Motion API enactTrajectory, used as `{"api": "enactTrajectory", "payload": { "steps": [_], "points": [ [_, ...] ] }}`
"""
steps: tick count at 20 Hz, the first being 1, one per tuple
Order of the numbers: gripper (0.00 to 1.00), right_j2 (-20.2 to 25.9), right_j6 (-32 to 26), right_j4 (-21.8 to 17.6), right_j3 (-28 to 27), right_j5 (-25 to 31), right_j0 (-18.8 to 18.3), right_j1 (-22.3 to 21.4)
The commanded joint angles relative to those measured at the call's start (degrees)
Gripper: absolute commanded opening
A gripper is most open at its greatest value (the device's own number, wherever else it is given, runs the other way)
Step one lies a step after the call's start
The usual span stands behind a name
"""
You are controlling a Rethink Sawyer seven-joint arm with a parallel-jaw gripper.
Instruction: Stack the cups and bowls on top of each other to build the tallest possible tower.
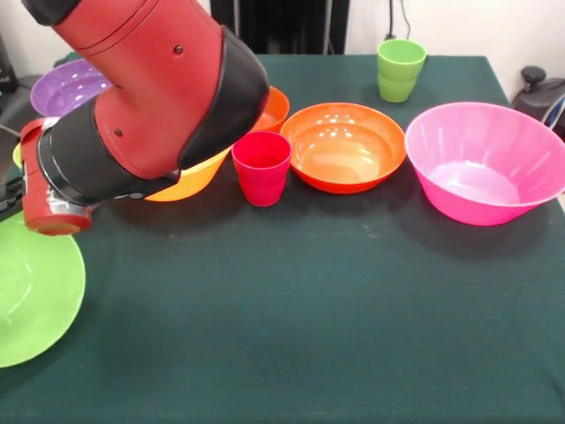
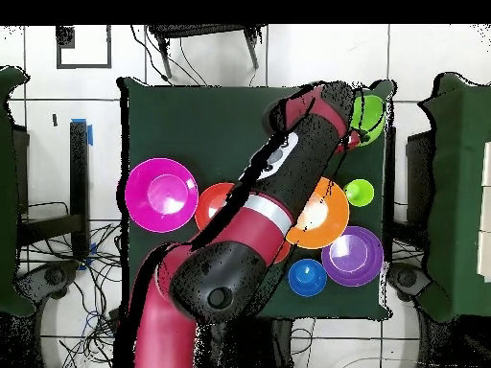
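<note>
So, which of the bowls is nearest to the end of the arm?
The lime green bowl, at the table's edge. The arm's end reaches over it, while the pink bowl and the orange bowl sit clearly further away.

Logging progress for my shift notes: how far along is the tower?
Nothing looks stacked yet: the pink bowl, medium orange bowl and red-pink cup stand separately on the table. The arm reaches over the lime green bowl. All stacking remains.
</note>
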Motion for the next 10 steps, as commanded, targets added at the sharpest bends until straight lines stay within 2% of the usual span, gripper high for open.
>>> {"api": "enactTrajectory", "payload": {
  "steps": [1, 6, 10],
  "points": [
    [0.00, 0.5, 15.3, 4.8, -4.2, 7.6, 1.5, -0.2],
    [0.00, -2.0, 16.6, 7.4, -7.2, 10.7, 0.7, 1.2],
    [0.00, -3.3, 17.3, 9.0, -9.3, 11.0, 0.2, 2.5]
  ]
}}
